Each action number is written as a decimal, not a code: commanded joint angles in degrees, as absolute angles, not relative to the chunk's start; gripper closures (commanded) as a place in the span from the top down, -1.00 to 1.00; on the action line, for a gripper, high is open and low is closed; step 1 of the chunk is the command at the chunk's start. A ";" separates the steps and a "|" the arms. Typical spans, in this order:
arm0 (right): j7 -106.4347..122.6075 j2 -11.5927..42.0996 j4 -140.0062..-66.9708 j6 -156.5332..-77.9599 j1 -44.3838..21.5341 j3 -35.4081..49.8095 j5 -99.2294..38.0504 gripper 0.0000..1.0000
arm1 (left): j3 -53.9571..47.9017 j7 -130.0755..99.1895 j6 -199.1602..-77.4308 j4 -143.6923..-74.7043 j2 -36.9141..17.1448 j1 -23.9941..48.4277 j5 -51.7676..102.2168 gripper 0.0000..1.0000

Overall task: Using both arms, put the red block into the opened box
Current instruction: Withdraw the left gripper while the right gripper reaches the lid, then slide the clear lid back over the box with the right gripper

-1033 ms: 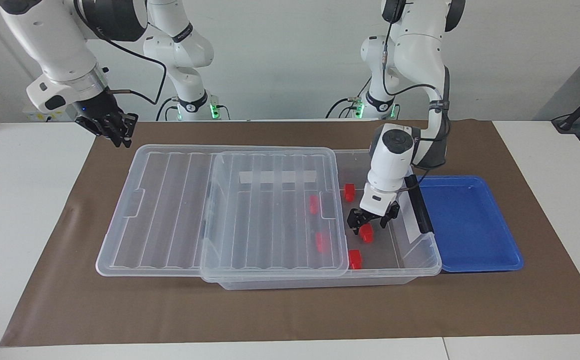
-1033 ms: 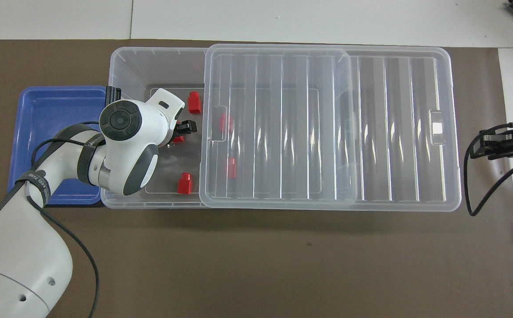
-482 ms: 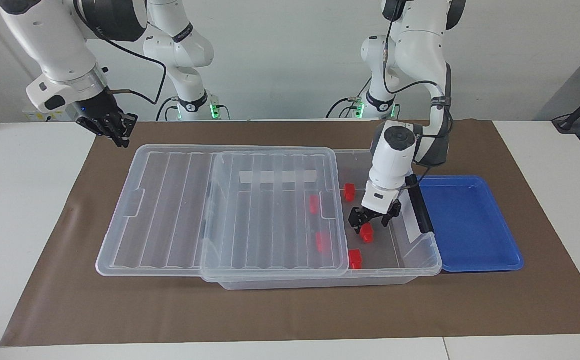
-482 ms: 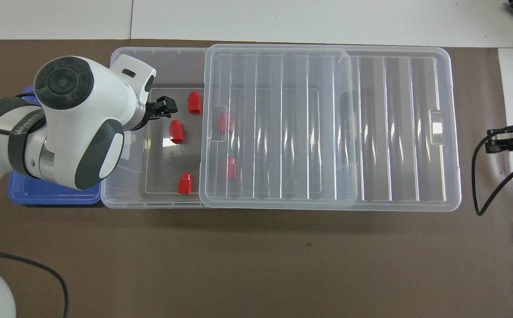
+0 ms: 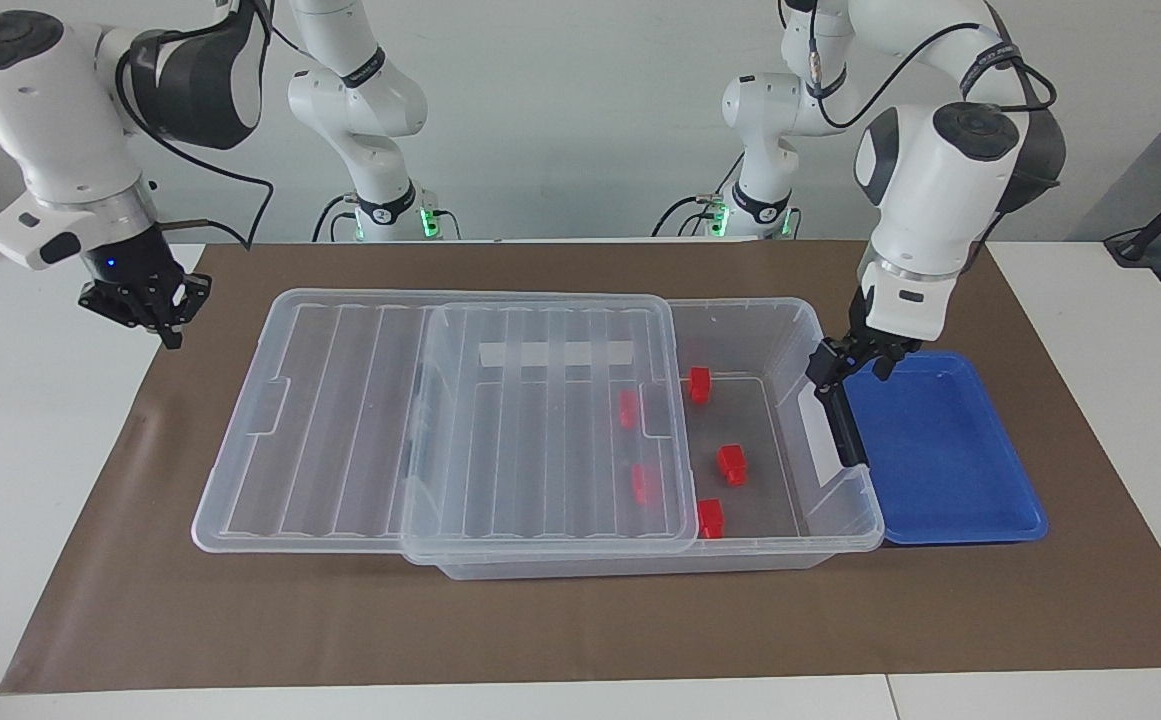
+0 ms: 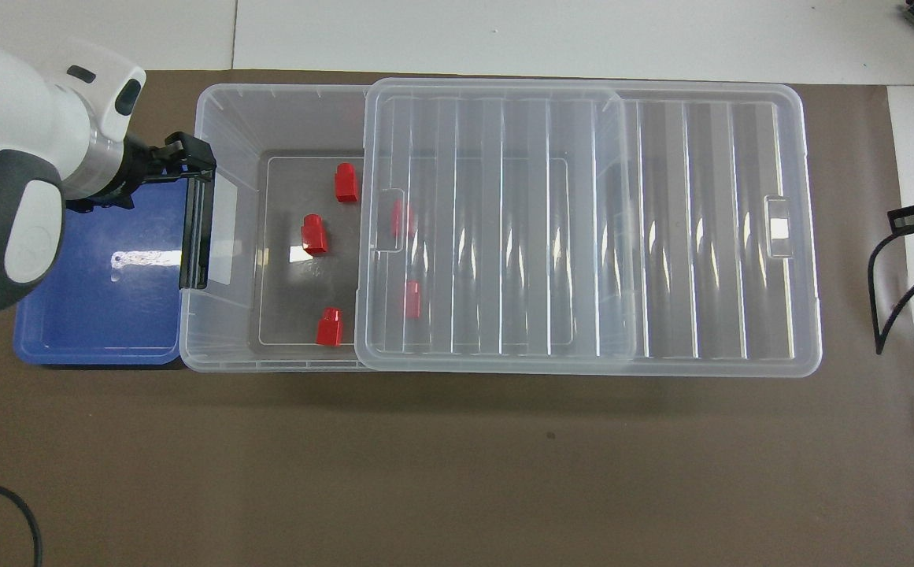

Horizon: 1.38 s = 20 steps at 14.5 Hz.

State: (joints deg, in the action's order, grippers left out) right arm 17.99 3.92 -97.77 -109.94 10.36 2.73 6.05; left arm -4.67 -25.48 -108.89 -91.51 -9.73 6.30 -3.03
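Red blocks, five of them, are all lying on the floor of the box (image 5: 840,520): three in the uncovered part toward the left arm's end, including the red block (image 5: 732,463) sitting midway between the other two, and two more showing through the clear lid (image 5: 440,420), which is resting slid partway off toward the right arm's end. No block is lying in the blue tray (image 5: 940,450) beside the box, so the placing itself is looking finished; judging from this, only sliding the lid back and parking the arms is remaining. Holding nothing, the left gripper (image 5: 855,360) is hanging with fingers spread over the box's black end handle (image 5: 845,425), at the tray's edge. Also carrying nothing, the right gripper (image 5: 145,305) is waiting with fingertips pressed together over the brown mat (image 5: 580,620), off the lid's end.
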 commanded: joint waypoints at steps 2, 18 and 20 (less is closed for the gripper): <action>19.51 11.23 -96.16 -118.19 11.69 3.43 7.12 -1.00 | -4.92 -6.64 -103.11 -91.93 -6.33 0.45 -2.20 1.00; 14.06 16.00 -95.89 -124.01 7.56 4.13 2.37 -1.00 | -4.83 0.44 -95.81 -94.92 -0.35 -2.81 -2.29 1.00; 12.93 16.17 -95.98 -124.01 6.86 4.04 0.55 -1.00 | -4.83 0.35 -94.75 -94.92 0.26 -2.64 -2.29 1.00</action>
